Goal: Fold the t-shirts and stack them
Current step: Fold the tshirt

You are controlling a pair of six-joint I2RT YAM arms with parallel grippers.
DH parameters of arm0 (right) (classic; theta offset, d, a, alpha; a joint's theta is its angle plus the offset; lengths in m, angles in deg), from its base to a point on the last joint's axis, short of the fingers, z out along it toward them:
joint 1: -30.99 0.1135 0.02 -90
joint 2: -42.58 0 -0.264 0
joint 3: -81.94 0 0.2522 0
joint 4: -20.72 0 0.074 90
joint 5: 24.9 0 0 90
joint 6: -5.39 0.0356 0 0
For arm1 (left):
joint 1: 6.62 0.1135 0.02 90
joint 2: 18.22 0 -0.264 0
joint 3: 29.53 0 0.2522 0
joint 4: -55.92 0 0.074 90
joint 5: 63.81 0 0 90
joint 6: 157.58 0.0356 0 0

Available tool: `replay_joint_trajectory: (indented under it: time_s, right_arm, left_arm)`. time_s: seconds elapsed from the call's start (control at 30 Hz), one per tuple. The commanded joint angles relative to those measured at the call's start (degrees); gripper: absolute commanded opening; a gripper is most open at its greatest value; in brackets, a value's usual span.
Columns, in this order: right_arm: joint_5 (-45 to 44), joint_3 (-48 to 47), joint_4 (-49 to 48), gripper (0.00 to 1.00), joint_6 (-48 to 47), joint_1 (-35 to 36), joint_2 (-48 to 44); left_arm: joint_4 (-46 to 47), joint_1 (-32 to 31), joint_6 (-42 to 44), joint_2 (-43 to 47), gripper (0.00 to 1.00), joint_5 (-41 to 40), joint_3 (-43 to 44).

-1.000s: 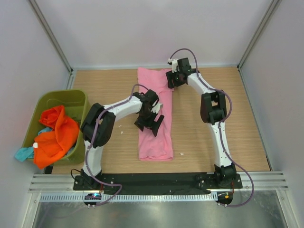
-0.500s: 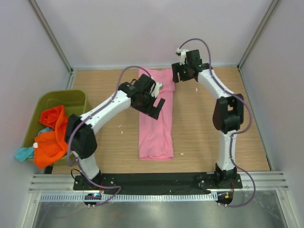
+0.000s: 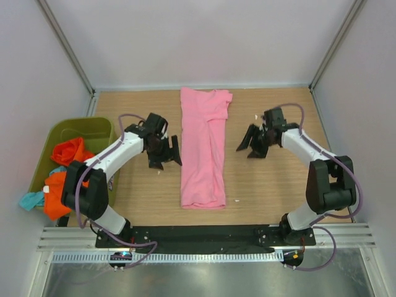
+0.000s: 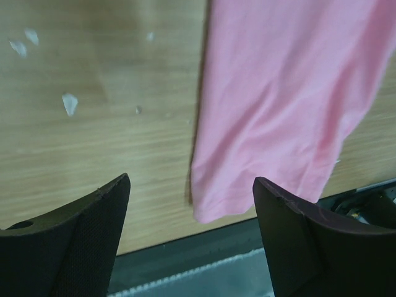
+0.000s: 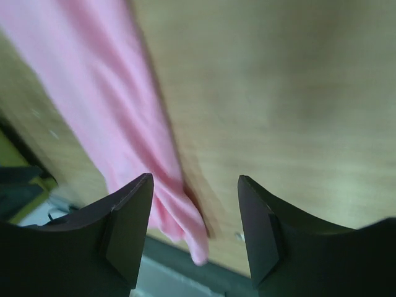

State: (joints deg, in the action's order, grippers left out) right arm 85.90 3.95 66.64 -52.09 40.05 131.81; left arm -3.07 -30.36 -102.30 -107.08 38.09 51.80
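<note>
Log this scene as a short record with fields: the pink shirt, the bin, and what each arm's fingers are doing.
pink t-shirt: flat on the wooden table, folded into a long narrow strip
left gripper: open, nothing between its fingers, beside the shirt's left edge
right gripper: open, nothing between its fingers, right of the shirt, apart from it
olive-green bin: at the table's left side, holds orange shirts
teal cloth: hangs over the bin's rim
stack: none yet
</note>
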Motion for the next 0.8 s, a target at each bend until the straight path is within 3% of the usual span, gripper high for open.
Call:
replay_joint_trajectory:
  time_s: [0.0, 0.27, 0.47, 0.77]
  right_arm:
    - [7.9, 11.9, 2.2, 0.63, 7.4, 2.3, -4.3]
    - [14.8, 26.3, -3.4, 0.59, 10.5, 5.8, -6.7]
    - [17.3, 29.4, -10.1, 0.59, 14.9, 13.1, -8.1]
    - [18.6, 31.2, -14.6, 0.56, 17.1, 17.8, -7.4]
  left_arm:
    - [3.9, -0.4, -6.6, 1.3, 0.81, 6.3, -4.5]
    - [10.4, -0.5, -12.9, 0.7, 0.75, 12.3, -17.4]
    - [11.7, -0.5, -15.4, -1.1, 0.72, 13.2, -19.1]
    - [13.1, -3.7, -17.2, -1.4, 0.64, 13.4, -21.8]
